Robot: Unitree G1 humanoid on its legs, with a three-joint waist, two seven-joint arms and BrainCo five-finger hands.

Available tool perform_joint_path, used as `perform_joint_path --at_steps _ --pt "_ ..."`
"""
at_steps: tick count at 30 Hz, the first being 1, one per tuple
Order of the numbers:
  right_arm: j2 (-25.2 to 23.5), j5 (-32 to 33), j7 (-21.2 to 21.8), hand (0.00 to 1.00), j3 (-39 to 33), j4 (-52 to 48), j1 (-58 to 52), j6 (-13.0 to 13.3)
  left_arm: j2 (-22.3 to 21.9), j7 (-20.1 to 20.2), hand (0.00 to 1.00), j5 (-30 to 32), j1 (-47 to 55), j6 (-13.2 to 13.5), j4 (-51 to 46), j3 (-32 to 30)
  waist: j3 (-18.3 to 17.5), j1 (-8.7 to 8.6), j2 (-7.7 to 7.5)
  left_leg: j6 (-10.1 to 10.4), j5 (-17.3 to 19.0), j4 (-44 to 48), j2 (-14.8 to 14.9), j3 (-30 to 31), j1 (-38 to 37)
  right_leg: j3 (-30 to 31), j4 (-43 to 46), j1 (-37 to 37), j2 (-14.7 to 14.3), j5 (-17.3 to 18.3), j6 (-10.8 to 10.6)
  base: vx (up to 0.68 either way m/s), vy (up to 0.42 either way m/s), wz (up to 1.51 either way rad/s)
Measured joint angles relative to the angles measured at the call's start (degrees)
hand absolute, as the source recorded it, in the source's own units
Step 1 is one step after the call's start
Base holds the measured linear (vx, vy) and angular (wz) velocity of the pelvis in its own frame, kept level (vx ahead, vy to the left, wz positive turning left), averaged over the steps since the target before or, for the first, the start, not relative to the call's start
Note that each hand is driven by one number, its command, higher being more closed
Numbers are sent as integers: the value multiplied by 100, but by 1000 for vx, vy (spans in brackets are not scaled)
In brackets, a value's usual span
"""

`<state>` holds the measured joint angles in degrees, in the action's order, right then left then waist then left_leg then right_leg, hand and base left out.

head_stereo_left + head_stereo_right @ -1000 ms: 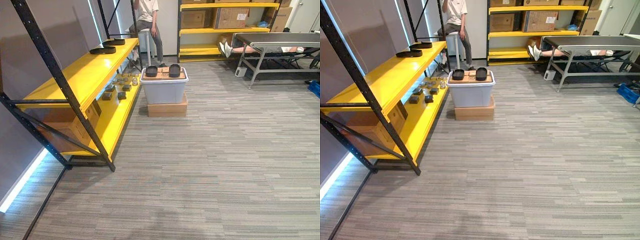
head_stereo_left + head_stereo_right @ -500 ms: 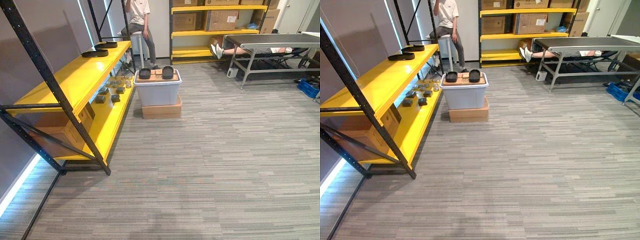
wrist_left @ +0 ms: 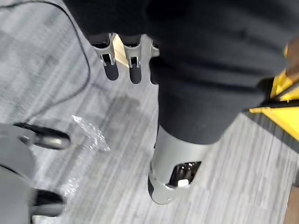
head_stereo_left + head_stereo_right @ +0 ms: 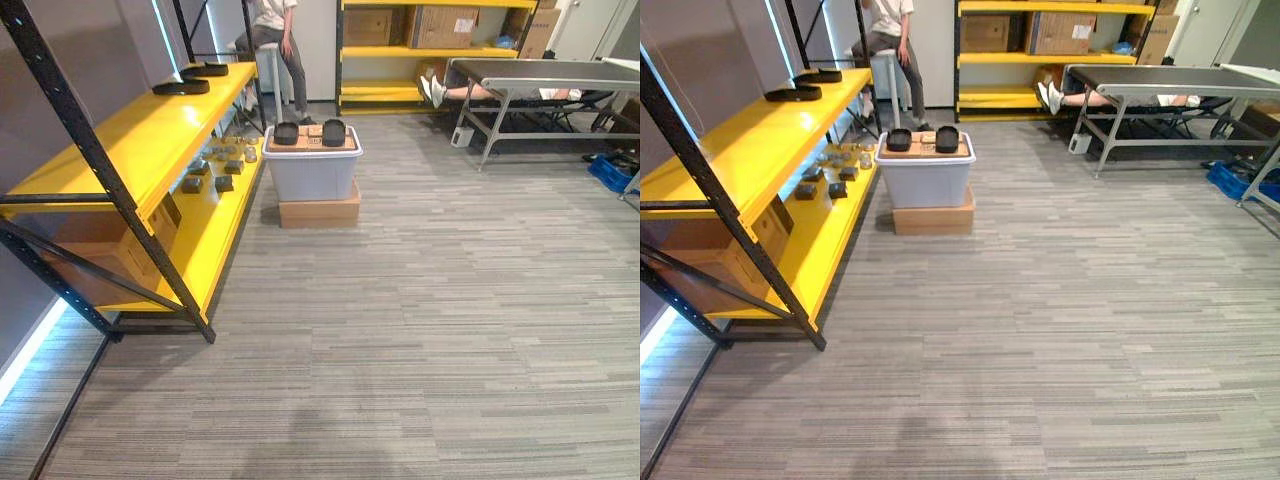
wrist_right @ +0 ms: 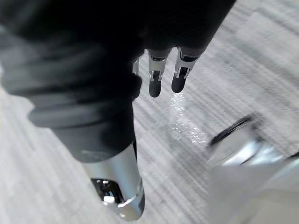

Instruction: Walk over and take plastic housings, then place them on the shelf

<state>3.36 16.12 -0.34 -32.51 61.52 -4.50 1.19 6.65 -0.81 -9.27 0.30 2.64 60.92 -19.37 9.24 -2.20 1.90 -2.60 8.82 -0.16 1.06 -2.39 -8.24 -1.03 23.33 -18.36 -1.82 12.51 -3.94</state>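
Two black plastic housings (image 4: pixel 287 133) sat side by side on a sheet of cardboard atop a grey lidded tub (image 4: pixel 312 178), which stood on a flat cardboard box (image 4: pixel 319 212) just beside the yellow shelf (image 4: pixel 130 150). Two more dark housings (image 4: pixel 181 87) lay at the far end of the shelf's upper level. The left hand (image 3: pixel 174 158) and the right hand (image 5: pixel 117 179) hung over the grey carpet (image 4: pixel 450 300), well apart from the tub, fingers loosely straight and holding nothing. A person (image 4: pixel 272 30) sat at the back.

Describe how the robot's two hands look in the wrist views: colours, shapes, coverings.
The left hand and right hand look alike: a dark ribbed cover over back and wrist, slim silver fingers with rounded dark tips, and a thicker silver thumb set apart.
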Motion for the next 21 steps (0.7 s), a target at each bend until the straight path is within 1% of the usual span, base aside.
perform_joint_path --at_steps 1,2,3,4,5,6,7,8,9,10,11,13,14,15,16,17,18,19,20,21 --pt "-27 -62 2 0 -23 -1 -163 0 -14 0 0 113 -241 0 1 -62 37 -95 11 71 96 3 111 220 -20 42 -559 -93 -34 -224 132 368 -149 86" --pt "-47 -122 2 0 -133 6 -357 0 -52 15 0 193 -421 5 -2 -192 51 -151 -16 153 236 0 175 386 -104 51 -902 -90 -7 -560 185 404 -179 85" --pt "-51 -126 0 0 -182 4 -452 0 -68 18 0 229 -459 8 -12 -263 31 -177 -43 203 324 8 215 433 -185 14 -899 -90 36 -737 203 491 -247 62" --pt "-45 -174 -15 0 -207 -16 -596 0 -126 16 0 322 -441 14 -59 -427 -4 -221 -38 345 472 123 340 445 -372 -186 -589 -39 18 -956 330 701 -345 38" --pt "-75 -256 -13 0 -226 -28 -656 -1 -167 19 0 396 -417 14 -139 -545 2 -225 -45 531 598 744 396 355 -272 -295 -278 20 -5 -814 589 606 -297 29" --pt "-99 -293 -11 0 -233 -50 -653 -1 -206 18 0 396 -404 14 -149 -638 2 -221 -51 589 631 1279 413 295 -102 -314 -223 130 -4 -721 652 751 -307 26" --pt "-152 -358 -4 0 -231 -239 -658 -2 -369 8 0 394 -316 4 -282 -893 61 -213 22 722 548 3323 562 175 550 -373 -309 630 -89 -482 813 614 -201 17" --pt "-149 -370 2 0 -215 -347 -653 -2 -482 19 0 394 -211 6 -427 -1038 97 -162 84 977 304 4664 748 216 1017 -398 -444 965 -232 -376 936 740 -228 7" --pt "-152 -370 11 0 -187 -439 -642 -2 -525 31 0 391 -133 3 -501 -1105 102 -108 140 1088 234 5423 853 233 1288 -380 -548 1224 -329 -319 991 494 -113 -19" --pt "-154 -373 20 0 -61 -540 -607 -2 -532 33 0 392 -16 -4 -589 -1159 113 -28 151 1090 230 6219 973 185 1599 -280 -740 1580 -448 -244 1106 598 -76 -51" --pt "-152 -416 34 0 132 -749 -531 -1 -534 19 0 393 162 -9 -651 -1234 111 144 106 978 289 6770 1042 21 2123 -30 -1115 2121 -520 -189 1192 684 -56 -75" --pt "-136 -444 30 0 134 -911 -368 -2 -606 20 0 381 325 -17 -645 -1290 112 369 88 802 398 6515 1018 -246 2612 359 -1447 2516 -483 -158 1221 597 -5 -92" --pt "-95 -446 30 0 198 -939 -189 -3 -662 32 0 377 475 -18 -633 -1282 119 484 77 665 508 6001 946 -339 2997 639 -1692 2782 -413 -130 1210 550 76 -114" --pt "-93 -489 33 0 221 -988 -34 -2 -730 43 0 380 648 -27 -623 -1277 140 634 34 613 533 5222 868 -407 3320 891 -1873 3037 -276 -37 1188 561 104 -112" --pt "-94 -534 33 0 222 -1022 20 -3 -776 61 0 380 716 -31 -622 -1277 151 702 3 630 515 4680 835 -479 3419 1010 -1910 3143 -189 47 1149 588 161 -97" --pt "-79 -592 30 0 220 -1112 51 0 -860 90 0 379 844 -52 -619 -1267 142 780 -61 690 374 3437 787 -707 3594 1154 -2014 3370 -1 259 1076 610 213 -65" --pt "-32 -652 14 0 221 -1123 57 1 -904 110 0 374 963 -57 -622 -1271 92 803 -96 733 216 2597 800 -963 3787 1196 -2073 3580 138 529 1015 633 233 -49" --pt "-16 -665 -1 0 195 -1081 34 5 -875 101 0 380 1005 -59 -598 -1262 83 798 -136 589 11 2495 781 -1093 3862 1237 -2093 3734 223 617 1009 686 250 -36" --pt "-27 -712 -14 0 106 -884 20 -1 -816 110 0 386 1103 -78 -520 -1272 -101 829 -272 137 -624 2667 654 -1153 3843 1333 -1917 3827 373 696 999 779 265 -23" --pt "-83 -752 -2 0 32 -768 -23 -2 -716 107 0 392 1124 -78 -484 -1291 -257 821 -442 -194 -837 2707 428 -1080 3762 1353 -1065 3528 522 662 825 818 269 -11"
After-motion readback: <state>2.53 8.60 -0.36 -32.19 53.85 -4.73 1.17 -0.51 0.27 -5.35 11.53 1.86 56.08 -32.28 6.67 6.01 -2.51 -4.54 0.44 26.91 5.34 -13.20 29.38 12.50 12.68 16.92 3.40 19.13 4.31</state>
